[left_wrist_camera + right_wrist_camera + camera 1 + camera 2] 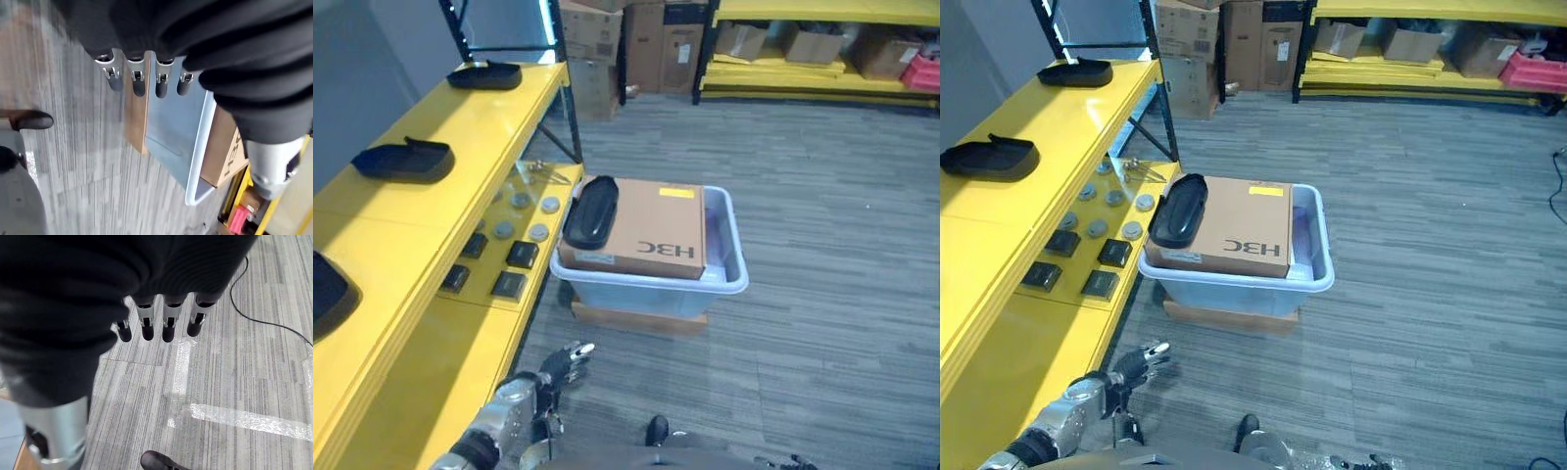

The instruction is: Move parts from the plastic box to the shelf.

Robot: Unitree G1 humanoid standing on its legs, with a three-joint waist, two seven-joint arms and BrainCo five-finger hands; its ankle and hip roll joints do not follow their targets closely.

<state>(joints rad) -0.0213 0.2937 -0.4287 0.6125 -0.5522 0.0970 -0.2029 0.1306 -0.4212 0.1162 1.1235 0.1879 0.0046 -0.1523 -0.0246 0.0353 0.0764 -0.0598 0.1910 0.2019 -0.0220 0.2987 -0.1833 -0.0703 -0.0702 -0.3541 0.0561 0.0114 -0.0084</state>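
A pale blue plastic box (732, 262) stands on the floor beside the yellow shelf (421, 220). A brown cardboard box (651, 230) lies across its top, and a black oval part (591, 211) rests on the carton's left end. Three similar black parts lie on the shelf's top board: one at the far end (485, 74), one in the middle (403, 159), one near me (325, 289). My left hand (560, 366) hangs low in front of the box, fingers (138, 81) relaxed and holding nothing. My right hand (169, 323) hangs over the floor, fingers straight and holding nothing.
The shelf's lower board carries grey discs (539, 232) and small black square pieces (509, 285). A cardboard box (636, 318) lies under the plastic box. Stacked cartons (636, 44) and a second yellow rack (822, 69) stand at the back. Grey carpet stretches to the right.
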